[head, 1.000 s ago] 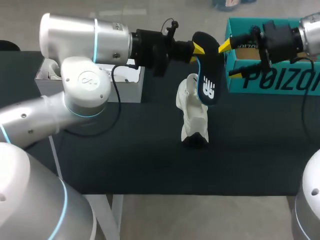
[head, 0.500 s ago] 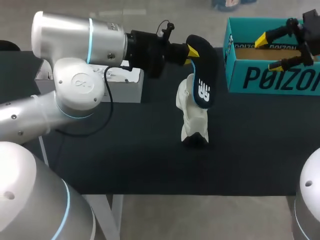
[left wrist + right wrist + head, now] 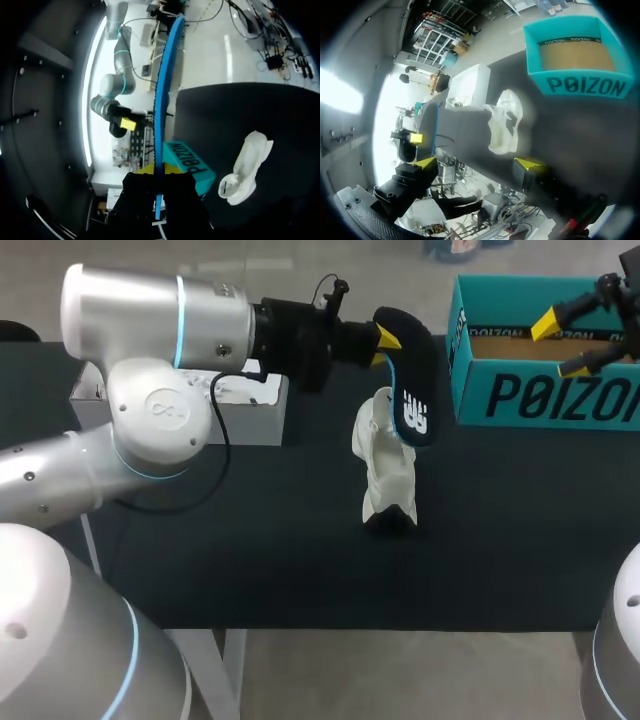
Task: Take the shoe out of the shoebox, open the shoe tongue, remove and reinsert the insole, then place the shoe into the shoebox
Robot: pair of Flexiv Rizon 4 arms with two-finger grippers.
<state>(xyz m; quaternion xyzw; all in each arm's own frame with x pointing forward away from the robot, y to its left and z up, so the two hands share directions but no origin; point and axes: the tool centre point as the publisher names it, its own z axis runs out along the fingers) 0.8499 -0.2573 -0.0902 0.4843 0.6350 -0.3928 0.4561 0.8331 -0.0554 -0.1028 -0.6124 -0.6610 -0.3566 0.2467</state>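
A: Where's the insole (image 3: 410, 380) rn?
B: Up in the air, out of the shoe (image 3: 388, 475). Our left end effector (image 3: 385, 337) pinches its upper end btwn both yellow tips. The dark face w/ white print is toward the head cam, w/ a blue edge along one side. From our left wrist we see it edge-on, a thin blue strip running straight ahead of the fingers.
A: And the shoe itself?
B: White, sitting on the black table (image 3: 250, 540) near the middle, under and just beside the hanging insole. We can't tell if the insole's lower end touches it.
A: Shoebox (image 3: 540, 400)?
B: Teal, open top, at the table's far right, well apart from the shoe. A cardboard-brown floor shows inside.
A: Our right side?
B: Right end effector (image 3: 562, 345) is raised and shows over the shoebox in the head view, fingers spread wide apart. Its wrist cam looks at the shoe ahead, w/ the shoebox off to one side.
A: Anything else on the table?
B: A white box (image 3: 250, 405) at far left, partly hidden by our left arm.
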